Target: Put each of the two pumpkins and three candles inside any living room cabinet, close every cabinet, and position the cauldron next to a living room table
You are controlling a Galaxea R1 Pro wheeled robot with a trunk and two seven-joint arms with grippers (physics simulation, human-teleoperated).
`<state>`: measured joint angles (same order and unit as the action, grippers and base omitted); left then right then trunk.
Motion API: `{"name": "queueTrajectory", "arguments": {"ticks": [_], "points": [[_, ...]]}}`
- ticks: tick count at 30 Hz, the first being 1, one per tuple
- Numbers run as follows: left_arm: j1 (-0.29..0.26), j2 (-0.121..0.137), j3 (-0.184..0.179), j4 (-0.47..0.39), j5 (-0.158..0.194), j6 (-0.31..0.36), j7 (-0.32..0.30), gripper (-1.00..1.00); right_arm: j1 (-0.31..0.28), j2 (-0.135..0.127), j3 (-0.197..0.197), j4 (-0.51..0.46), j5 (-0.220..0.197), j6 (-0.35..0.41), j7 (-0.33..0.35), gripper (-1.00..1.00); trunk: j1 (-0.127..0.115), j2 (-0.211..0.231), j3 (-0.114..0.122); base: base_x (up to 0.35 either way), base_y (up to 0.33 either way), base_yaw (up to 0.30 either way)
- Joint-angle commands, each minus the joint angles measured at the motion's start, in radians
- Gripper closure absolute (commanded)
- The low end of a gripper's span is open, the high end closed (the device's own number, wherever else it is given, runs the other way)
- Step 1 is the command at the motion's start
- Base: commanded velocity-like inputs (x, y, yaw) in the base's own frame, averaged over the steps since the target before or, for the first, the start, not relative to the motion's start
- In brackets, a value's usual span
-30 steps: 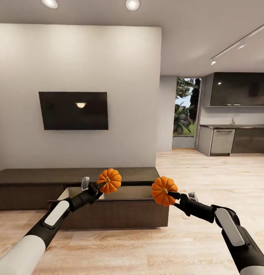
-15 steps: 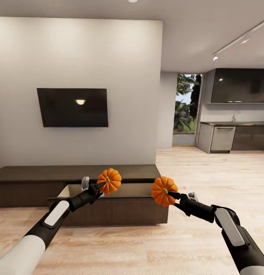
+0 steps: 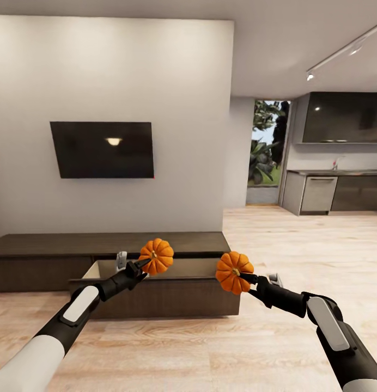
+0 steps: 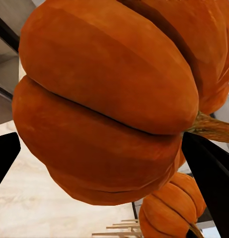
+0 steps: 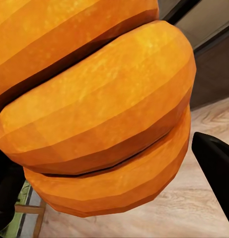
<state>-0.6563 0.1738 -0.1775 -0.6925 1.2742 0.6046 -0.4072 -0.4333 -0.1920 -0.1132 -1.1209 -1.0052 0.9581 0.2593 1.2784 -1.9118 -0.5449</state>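
Orange pumpkins, one clamped in each gripper: left gripper (image 3: 146,263) w/ left pumpkin (image 3: 156,257), right gripper (image 3: 244,276) w/ right pumpkin (image 3: 234,272). We'd guess light, stiff, ribbed; stem-end hold looks thin, prob pivots. Cabinet (image 3: 156,296) drawer open beyond jaws.

Ribbed orange pumpkin (image 5: 94,114) up close, black finger (image 5: 216,163) just beside it, pale wood floor (image 5: 193,208) beyond, dark cabinet front (image 5: 213,74) behind, wooden legs in one corner

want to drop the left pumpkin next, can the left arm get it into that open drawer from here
No. The left claw, shut on its pumpkin, hangs short of the pulled-out drawer of the cabinet. The drawer's top is open and nothing blocks the way down; the base needs to move closer before the claw lowers.
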Motion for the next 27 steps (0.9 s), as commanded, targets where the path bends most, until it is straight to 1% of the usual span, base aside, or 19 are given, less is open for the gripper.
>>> {"name": "queueTrajectory", "arguments": {"ticks": [1,27], "points": [[-0.001,0.001,-0.003,0.001,0.005,0.002,-0.002,1.00,-0.001,0.000,-0.002,0.000,0.005,0.005,0.006,1.00,-0.004,0.007,0.000,0.000,0.000,0.000],[-0.001,-0.002,-0.004,0.001,0.005,0.001,-0.002,1.00,-0.001,-0.001,-0.002,0.000,0.004,0.005,0.006,1.00,-0.104,0.189,0.039,0.000,0.000,0.000]]}}
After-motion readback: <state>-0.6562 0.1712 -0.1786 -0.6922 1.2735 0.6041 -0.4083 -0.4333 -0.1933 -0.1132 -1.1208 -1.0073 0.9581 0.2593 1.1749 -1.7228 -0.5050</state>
